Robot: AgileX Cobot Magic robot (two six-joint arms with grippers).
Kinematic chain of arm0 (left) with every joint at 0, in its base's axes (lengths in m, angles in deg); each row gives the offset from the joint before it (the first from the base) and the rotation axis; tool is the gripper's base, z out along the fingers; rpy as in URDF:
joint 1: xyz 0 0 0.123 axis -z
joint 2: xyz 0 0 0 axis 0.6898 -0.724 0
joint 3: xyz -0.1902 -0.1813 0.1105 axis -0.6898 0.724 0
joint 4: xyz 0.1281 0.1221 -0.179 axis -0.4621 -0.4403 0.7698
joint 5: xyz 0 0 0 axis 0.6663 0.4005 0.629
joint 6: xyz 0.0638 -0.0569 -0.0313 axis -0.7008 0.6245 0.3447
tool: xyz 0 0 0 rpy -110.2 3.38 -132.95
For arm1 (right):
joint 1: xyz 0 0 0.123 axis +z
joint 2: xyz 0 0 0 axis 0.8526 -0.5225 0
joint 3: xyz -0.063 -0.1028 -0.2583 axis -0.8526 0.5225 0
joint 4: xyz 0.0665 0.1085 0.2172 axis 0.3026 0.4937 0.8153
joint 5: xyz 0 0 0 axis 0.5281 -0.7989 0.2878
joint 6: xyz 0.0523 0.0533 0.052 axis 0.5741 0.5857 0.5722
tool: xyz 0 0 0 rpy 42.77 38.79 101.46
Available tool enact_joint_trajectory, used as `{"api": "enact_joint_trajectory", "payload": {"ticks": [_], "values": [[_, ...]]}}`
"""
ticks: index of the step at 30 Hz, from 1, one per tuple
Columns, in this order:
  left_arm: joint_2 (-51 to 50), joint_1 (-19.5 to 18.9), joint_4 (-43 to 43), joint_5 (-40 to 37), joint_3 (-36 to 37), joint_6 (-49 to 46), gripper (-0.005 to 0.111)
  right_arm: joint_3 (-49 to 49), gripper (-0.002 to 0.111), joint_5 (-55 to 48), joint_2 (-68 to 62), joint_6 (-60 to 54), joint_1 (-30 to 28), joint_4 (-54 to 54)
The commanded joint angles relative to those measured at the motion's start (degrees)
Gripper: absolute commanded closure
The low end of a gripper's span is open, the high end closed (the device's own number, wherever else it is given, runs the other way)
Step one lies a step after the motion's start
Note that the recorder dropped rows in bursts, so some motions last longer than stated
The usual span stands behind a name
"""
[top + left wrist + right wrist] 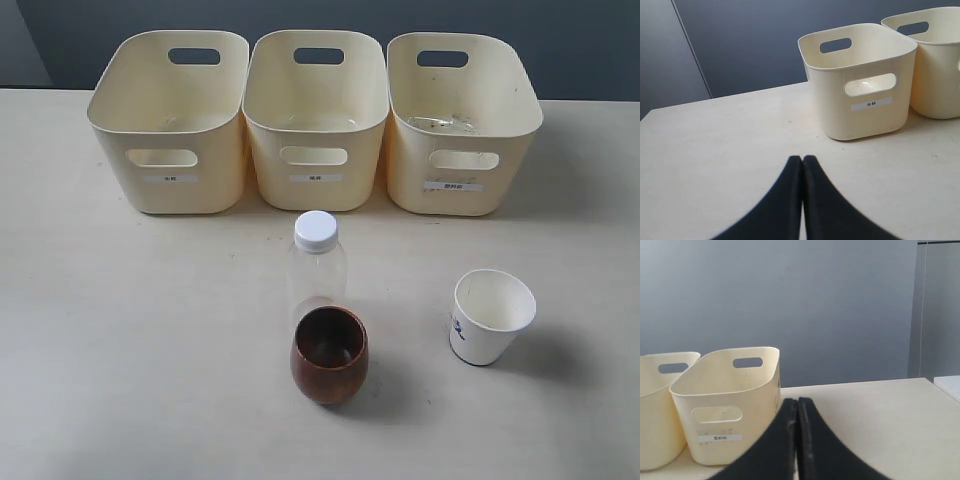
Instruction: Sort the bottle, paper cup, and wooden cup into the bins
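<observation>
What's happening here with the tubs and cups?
Nothing is being handled yet. A clear plastic bottle with a white cap, a rounded dark brown wooden cup and a white paper cup stand on the table before three cream plastic bins. The robot's left gripper and right gripper are both shut and hold nothing.

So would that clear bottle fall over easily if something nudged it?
Probably. The bottle stands tall and narrow and looks empty, so it is likely light and tippy. Its clear plastic wall may dent under a squeeze. Lying down, it would probably roll.
</observation>
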Motion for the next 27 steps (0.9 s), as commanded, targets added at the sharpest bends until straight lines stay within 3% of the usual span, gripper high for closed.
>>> {"api": "enact_joint_trajectory", "payload": {"ticks": [1, 7, 21, 27], "values": [[0.3, 0.2, 0.2, -0.1, 0.1, 0.1, 0.107, 0.3, 0.109, 4.0, 0.2, 2.1, 0.2, 8.6], [0.3, 0.2, 0.2, -0.1, 0.1, 0.1, 0.107, 0.3, 0.109, 5.0, 0.2, 2.1, 0.2, 31.6], [0.3, 0.2, 0.2, -0.1, 0.1, 0.1, 0.107, 0.3, 0.109, 4.6, 0.2, 2.0, 0.2, 32.5], [0.3, 0.2, 0.2, -0.1, 0.1, 0.1, 0.107, 0.3, 0.109, 4.1, 0.2, -0.5, 0.2, 22.8]]}}
